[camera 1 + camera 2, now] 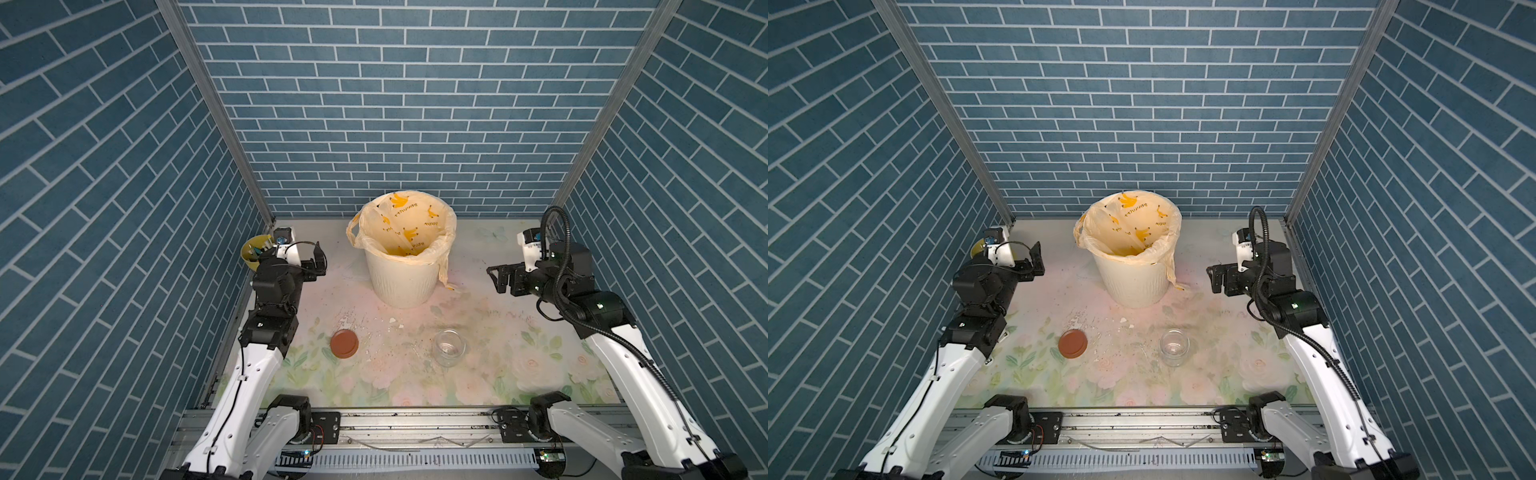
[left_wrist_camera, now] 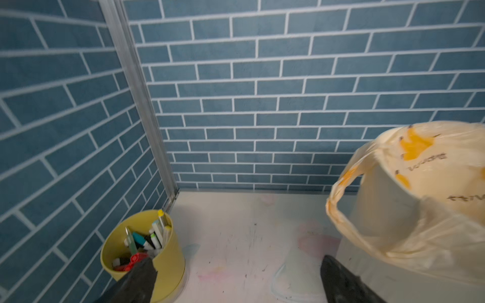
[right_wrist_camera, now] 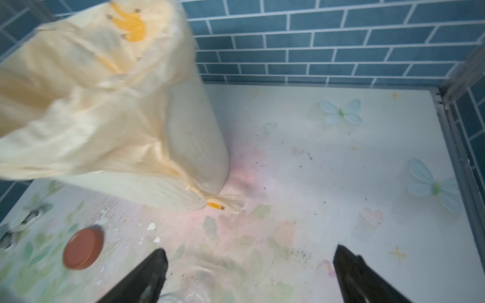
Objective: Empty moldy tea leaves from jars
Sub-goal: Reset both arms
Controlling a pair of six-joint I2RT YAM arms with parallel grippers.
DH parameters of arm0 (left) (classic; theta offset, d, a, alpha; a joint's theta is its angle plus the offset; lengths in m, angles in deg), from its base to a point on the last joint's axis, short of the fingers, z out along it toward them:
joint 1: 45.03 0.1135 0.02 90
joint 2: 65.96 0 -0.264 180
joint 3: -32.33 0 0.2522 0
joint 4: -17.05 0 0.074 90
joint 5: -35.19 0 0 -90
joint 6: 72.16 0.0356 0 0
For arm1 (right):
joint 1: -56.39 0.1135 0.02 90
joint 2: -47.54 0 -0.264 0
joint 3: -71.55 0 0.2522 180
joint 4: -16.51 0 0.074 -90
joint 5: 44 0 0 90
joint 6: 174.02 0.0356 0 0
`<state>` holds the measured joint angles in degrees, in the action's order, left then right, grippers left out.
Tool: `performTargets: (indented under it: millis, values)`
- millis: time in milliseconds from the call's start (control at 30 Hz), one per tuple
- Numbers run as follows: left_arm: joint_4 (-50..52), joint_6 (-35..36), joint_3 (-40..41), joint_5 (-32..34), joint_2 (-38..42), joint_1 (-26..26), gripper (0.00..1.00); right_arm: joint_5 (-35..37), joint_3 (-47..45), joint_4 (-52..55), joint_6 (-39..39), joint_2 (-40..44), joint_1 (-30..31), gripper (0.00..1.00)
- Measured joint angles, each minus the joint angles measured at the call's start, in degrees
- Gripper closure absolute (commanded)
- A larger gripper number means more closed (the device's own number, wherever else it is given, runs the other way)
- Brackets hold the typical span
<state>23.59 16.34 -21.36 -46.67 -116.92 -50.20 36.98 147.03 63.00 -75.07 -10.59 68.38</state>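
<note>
"Where's the jar (image 1: pixel 449 347) sitting?"

"Standing upright on the bench (image 1: pixel 511 374), looking empty, lid (image 1: pixel 344 343) lying well apart. Left claw (image 1: pixel 319 259) and right claw (image 1: pixel 495 280) are both hanging spread wide, gripping nothing. Dumping seems done."

The small squat clear glass jar (image 1: pixel 449 347) stands upright on the pale floral counter (image 1: pixel 519 374), in its near half and a little right of the middle in both top views. Its wide mouth is uncovered and faces up. The glass looks clear right through, with the counter's print showing through its walls and base. Its reddish-brown round screw lid (image 1: pixel 344 344) lies flat on the counter, well apart from the jar on the left, at about the same depth. In the right wrist view only a blurred sliver of the jar shows at the frame's edge
</note>
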Motion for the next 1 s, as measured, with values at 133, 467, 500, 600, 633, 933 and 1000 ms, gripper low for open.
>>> performTargets:
  millis: [133,467,500,600,633,933,1000]
  values:
    - [-6.99,-2.73,9.16,2.67,-3.78,0.28,0.01,0.15,-10.88,-12.46,0.00,-2.97,-9.68,0.01]
    - [-17.73,-1.90,13.07,5.18,-12.79,0.26,0.01,4.42,-36.15,-48.61,-0.33,-14.38,-18.80,0.01]
    - [-18.32,-1.70,14.10,5.40,-13.22,-0.02,0.01,4.90,-37.73,-51.98,-0.48,-15.58,-18.82,0.01]
    - [-20.59,-0.66,18.21,6.45,-14.10,-1.73,0.01,6.21,-39.45,-58.29,-0.87,-18.53,-18.93,0.01]
    - [-21.62,-0.24,19.52,6.88,-14.49,-2.47,0.01,6.34,-39.36,-59.89,-0.90,-19.28,-19.04,0.01]
    - [-38.97,5.99,22.56,10.91,-28.50,-4.50,0.01,4.83,-39.43,-75.89,-1.79,-29.44,-18.18,0.01]
    - [-42.73,7.26,22.49,11.08,-32.63,-4.35,0.01,5.60,-39.36,-76.87,-2.01,-29.46,-17.35,0.01]
